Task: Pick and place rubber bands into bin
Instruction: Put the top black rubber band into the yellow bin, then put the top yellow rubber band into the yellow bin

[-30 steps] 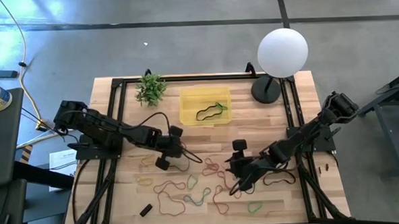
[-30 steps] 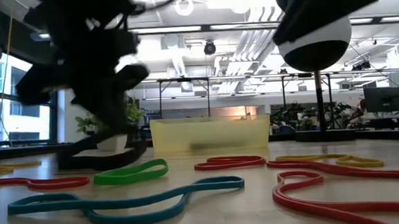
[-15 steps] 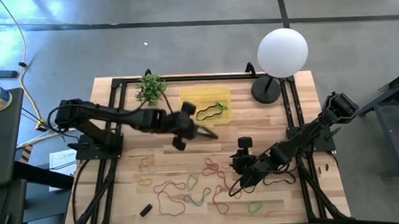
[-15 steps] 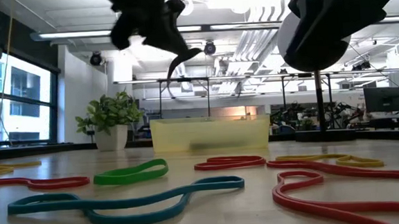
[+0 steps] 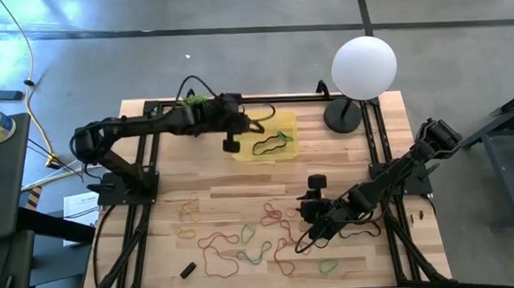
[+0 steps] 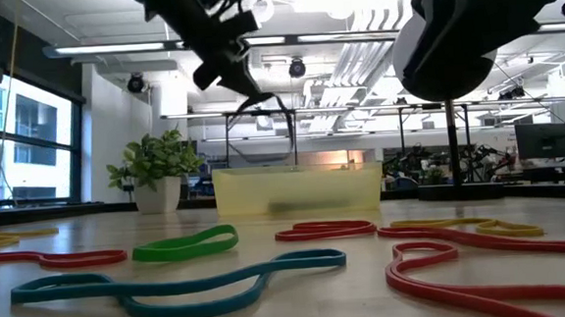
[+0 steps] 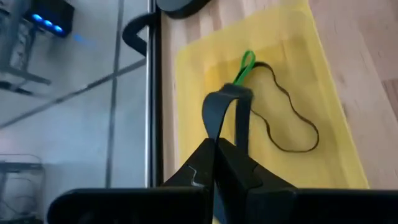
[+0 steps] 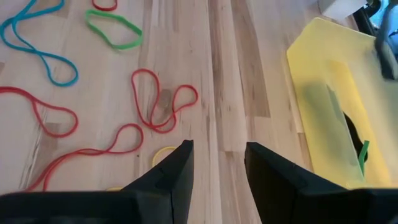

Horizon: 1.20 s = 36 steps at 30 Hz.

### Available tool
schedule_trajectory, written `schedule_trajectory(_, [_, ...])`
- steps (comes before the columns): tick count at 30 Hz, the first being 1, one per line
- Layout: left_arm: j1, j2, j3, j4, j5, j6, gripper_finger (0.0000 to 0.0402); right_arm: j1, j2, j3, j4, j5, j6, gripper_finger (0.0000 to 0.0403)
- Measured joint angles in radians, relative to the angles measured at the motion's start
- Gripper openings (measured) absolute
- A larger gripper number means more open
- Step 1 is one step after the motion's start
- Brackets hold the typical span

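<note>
The yellow bin (image 5: 279, 146) stands at the far middle of the table, with a black band (image 7: 292, 127) and a green band (image 7: 244, 65) lying inside. My left gripper (image 5: 244, 124) hangs over the bin's left rim, shut on another black rubber band (image 5: 263, 118). In the low view it shows high above the bin (image 6: 297, 189). Several loose bands, red (image 5: 271, 216), teal (image 5: 251, 250), green (image 5: 328, 266) and tan, lie on the near half of the table. My right gripper (image 5: 306, 236) hovers open over them, with nothing between its fingers (image 8: 177, 168). My left gripper pinches the black band between its two shut fingers, at one end of the loop (image 7: 217, 140). The rest stands out past the fingertips as a narrow loop (image 7: 225, 109), two strands side by side. The fingers slant down toward the bin. The band is lifted clear, above the bin's floor.
A small green plant (image 5: 188, 102) stands at the far left, partly behind my left arm. A lamp with a white globe (image 5: 364, 66) stands at the far right. A small black block (image 5: 188, 270) lies near the front left. Black frame rails (image 5: 145, 166) run along both table sides.
My left gripper has swung up from the table's middle toward the far edge, stopping over the bin's left rim. It stayed shut, and the black band went with it, lifted clear of the table. My right gripper stayed over the loose bands.
</note>
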Motion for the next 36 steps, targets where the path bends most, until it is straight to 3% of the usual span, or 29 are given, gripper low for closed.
schedule_trajectory(12, [0.077, 0.132, 0.001, 0.137, 0.179, 0.002, 0.0, -0.009, 0.0, 0.0, -0.006, 0.024, 0.001, 0.0133])
schedule_trajectory(24, [0.083, 0.306, 0.0, 0.234, 0.173, -0.03, 0.0007, -0.009, 0.0, 0.0, -0.009, 0.037, 0.002, 0.0133])
schedule_trajectory(30, [0.083, 0.307, 0.0, 0.231, 0.172, -0.029, 0.0039, -0.009, 0.0, 0.0, -0.009, 0.05, -0.002, 0.0133])
schedule_trajectory(36, [0.082, 0.307, 0.0, 0.229, 0.172, -0.03, 0.0098, -0.009, 0.0, 0.0, -0.009, 0.05, -0.002, 0.0133])
